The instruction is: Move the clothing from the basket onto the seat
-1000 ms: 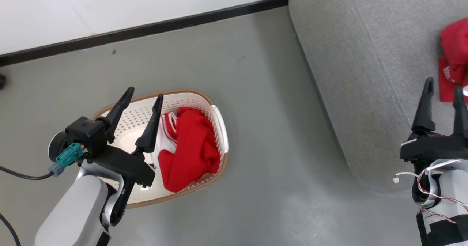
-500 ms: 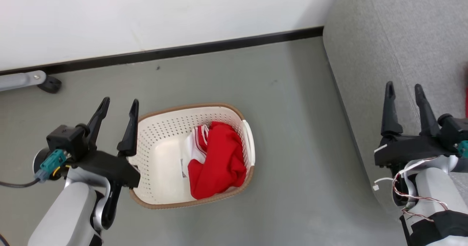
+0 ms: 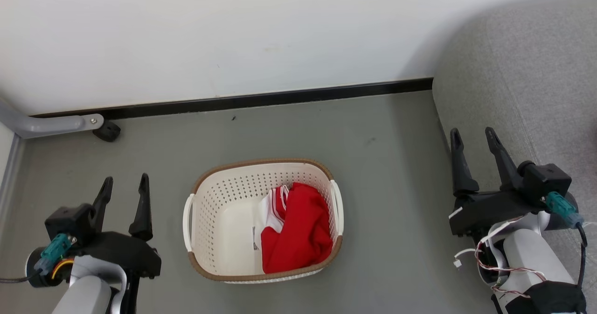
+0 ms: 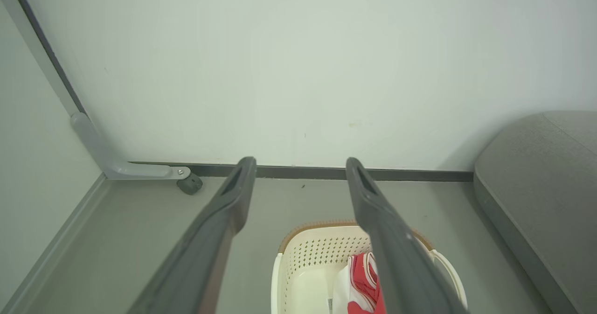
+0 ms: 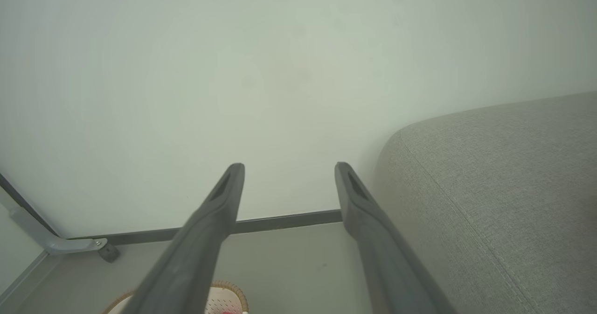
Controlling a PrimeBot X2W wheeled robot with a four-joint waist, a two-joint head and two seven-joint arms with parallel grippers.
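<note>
Left tool (image 3: 126, 178) is low on my left with its fingers spread and nothing between them. The tips point toward the wall (image 3: 261, 34). Right tool (image 3: 471, 131) is on my right, also spread and empty. In the head view it lines up with the left edge of the seat (image 3: 513, 85). My forearms come up from the bottom corners.

The basket (image 3: 224, 188) stands on the floor (image 3: 382, 164) between the tools, nearer the left one and touching neither. The clothing (image 3: 298, 232) is in the basket, bunched against its right side. It's red, with white-striped trim on the left of the pile. The left half of the basket is bare.

The head view gives the whole basket, both handles included. The left wrist view catches its far end and the trim, partly behind my finger. The right wrist view has a sliver of rim at the bottom edge, plus seat fabric close up.

Beyond that are a black baseboard (image 3: 280, 100) and a grey bracket (image 3: 51, 123) far left.
</note>
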